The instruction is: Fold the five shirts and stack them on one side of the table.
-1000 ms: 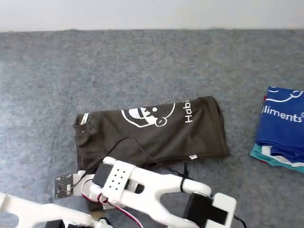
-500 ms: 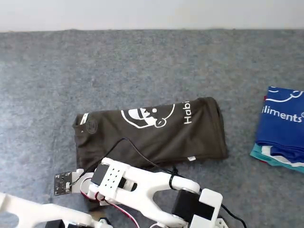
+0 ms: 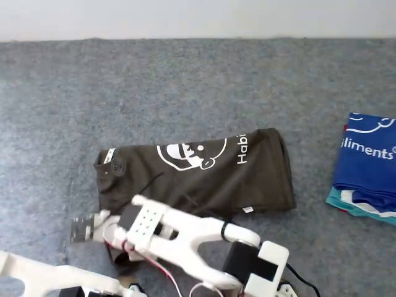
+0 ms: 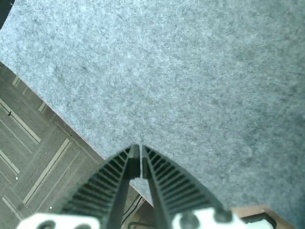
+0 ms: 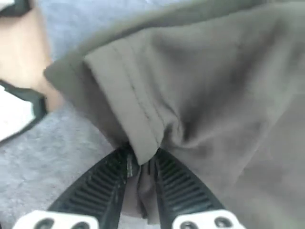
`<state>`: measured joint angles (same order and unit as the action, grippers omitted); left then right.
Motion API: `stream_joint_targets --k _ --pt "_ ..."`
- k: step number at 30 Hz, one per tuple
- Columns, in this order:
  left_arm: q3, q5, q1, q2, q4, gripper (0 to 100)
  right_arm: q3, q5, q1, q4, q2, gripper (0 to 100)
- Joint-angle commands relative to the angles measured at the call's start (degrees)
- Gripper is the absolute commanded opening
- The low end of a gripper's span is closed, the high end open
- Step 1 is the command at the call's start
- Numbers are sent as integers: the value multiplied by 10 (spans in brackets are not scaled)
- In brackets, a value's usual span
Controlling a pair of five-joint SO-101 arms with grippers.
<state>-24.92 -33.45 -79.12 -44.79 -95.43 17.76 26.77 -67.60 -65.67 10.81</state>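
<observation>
The right claw (image 5: 140,161) is clenched on the dark shirt (image 3: 204,173). Its two ribbed black jaws pinch a bunched fold of the stitched hem, and the cloth rises from between the tips and spreads away ahead of the claw. In the high view the right arm (image 3: 185,232) stretches low from its base at the near edge of the table, elbow bent. Its forearm runs along the shirt's near side to the near corner at the end with the small white tag. The wrist is turned down there, and the claw itself is hidden under the white wrist housing. A small camera board (image 3: 82,229) juts out just past the wrist, over bare grey felt (image 3: 185,80). The rest of the shirt lies flat beyond the claw, folded into a long band with its white print facing up. Well apart from the claw, past the shirt's other end, a blue shirt (image 3: 368,161) lies folded on top of a teal shirt (image 3: 346,204), stacked at the side of the table.

The left claw (image 4: 141,151) is closed on nothing, its jaw tips meeting. It points down at the felt, with the table's edge just beside the tips and the floor (image 4: 28,162) past that edge. The left arm (image 3: 37,272) is held well up over the felt, near the table's edge.
</observation>
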Motion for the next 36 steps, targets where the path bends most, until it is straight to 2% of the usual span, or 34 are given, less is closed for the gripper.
stream_joint_targets --k 1,4,10,15,17,19,21,23,27,32,34,36 --pt "26 -5 4 1 -4 17 -75 1 48 -32 -46 11" --pt "26 -5 4 1 -4 17 -127 1 85 -48 -48 11" --pt "26 -5 4 1 -4 17 -161 31 143 -14 -22 11" --pt "25 -5 4 1 -5 17 -240 -2 186 -2 66 15" --pt "24 -5 1 1 -5 17 -292 -25 205 -11 114 47" --pt "23 -5 0 1 -5 17 -351 -36 221 -43 160 121" --pt "23 -5 -1 1 -5 17 -418 -43 227 -97 197 187" --pt "23 -5 -1 0 -5 17 -499 -62 230 -166 224 199" --pt "23 -5 -1 0 -5 17 -647 -65 226 -284 251 199" --pt "22 -4 1 0 -5 17 -731 -65 192 -354 274 186" --pt "22 -4 2 0 -5 17 -731 -65 172 -368 284 122" --pt "22 -4 2 0 -6 17 -731 -65 161 -369 298 17"
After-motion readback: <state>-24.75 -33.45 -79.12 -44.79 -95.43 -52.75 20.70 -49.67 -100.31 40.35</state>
